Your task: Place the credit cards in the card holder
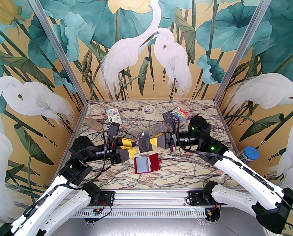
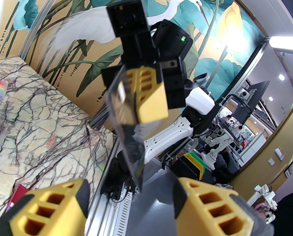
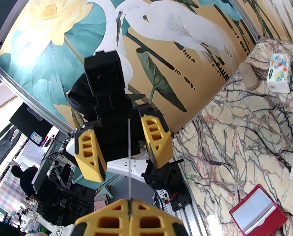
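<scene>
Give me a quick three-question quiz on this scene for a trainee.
1. True or false: the right jaws are shut on the dark card.
2. The holder is: A) open, on the table; B) folded shut; C) held in the air.
3. Fill in: the left jaws stand ____, facing the dark card.
Key: 1 true; 2 A; 3 open.
</scene>
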{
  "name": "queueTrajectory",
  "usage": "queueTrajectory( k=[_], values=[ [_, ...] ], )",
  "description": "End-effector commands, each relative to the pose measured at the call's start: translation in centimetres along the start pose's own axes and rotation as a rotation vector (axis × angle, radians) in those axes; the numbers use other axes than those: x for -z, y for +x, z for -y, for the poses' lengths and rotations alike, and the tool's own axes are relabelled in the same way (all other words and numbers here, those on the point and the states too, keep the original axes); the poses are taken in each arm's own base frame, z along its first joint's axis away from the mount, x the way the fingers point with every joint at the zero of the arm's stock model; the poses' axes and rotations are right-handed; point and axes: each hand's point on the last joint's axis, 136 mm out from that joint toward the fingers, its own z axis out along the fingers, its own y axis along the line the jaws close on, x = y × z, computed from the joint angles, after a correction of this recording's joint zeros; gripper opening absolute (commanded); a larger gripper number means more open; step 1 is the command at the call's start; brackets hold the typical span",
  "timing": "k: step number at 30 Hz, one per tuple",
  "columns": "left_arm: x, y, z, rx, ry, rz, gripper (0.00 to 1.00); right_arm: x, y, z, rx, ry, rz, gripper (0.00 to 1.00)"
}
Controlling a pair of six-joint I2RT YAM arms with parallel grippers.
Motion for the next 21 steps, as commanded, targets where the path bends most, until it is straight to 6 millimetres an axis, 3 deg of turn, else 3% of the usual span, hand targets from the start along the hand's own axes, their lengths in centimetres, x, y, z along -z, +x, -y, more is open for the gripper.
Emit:
queueTrajectory(
  k=[1, 11, 14, 18, 20, 21],
  values=[
    [-0.2, -0.6, 1.3, -0.022, 0.061, 0.000, 0.53, -0.4, 0.2, 0.0, 0.000, -0.017, -0.005, 0.00],
    [-0.5, -0.6, 0.6, 0.019, 0.044, 0.002, 0.33, -1.0, 0.6, 0.6, -0.010, -0.009, -0.021, 0.00],
    [-0.4, -0.6, 0.4, 0.031, 0.031, 0.011, 0.23, -1.0, 0.6, 0.7, -0.009, -0.006, -0.016, 0.00],
    [-0.3, -0.9, 0.3, 0.043, 0.020, 0.027, 0.01, -1.1, 0.6, 0.4, -0.001, -0.017, -0.017, 0.00],
    [-0.2, -0.9, 0.3, 0.047, 0.017, 0.032, 0.00, -1.0, 0.8, 0.4, 0.006, -0.016, -0.024, 0.01],
    [-0.3, -0.8, 0.3, 0.051, 0.020, 0.026, 0.00, -1.0, 1.0, 0.4, 0.014, -0.019, -0.031, 0.07]
  ],
)
